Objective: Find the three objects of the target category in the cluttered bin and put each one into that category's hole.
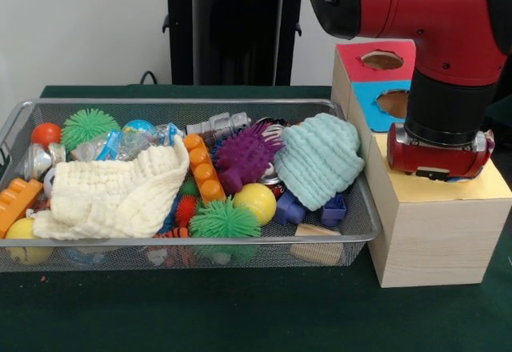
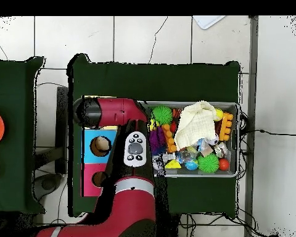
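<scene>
Red arm parked over the yellow-topped box [image 1: 448, 188], away from the bin [image 1: 192, 244]

Its wrist hides the hole; gripper jaws unseen, state unknowable. No dotted cloths visible; any remaining lie buried bin-side, beneath cream cloth [image 1: 112, 196] or mint cloth [image 1: 320, 160]

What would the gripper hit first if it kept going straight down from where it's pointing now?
Most likely the yellow top of the wooden box. The arm's end hangs just over it, though the gripper's jaws are hidden, so whether they are lined up with the hole can't be seen.
</scene>
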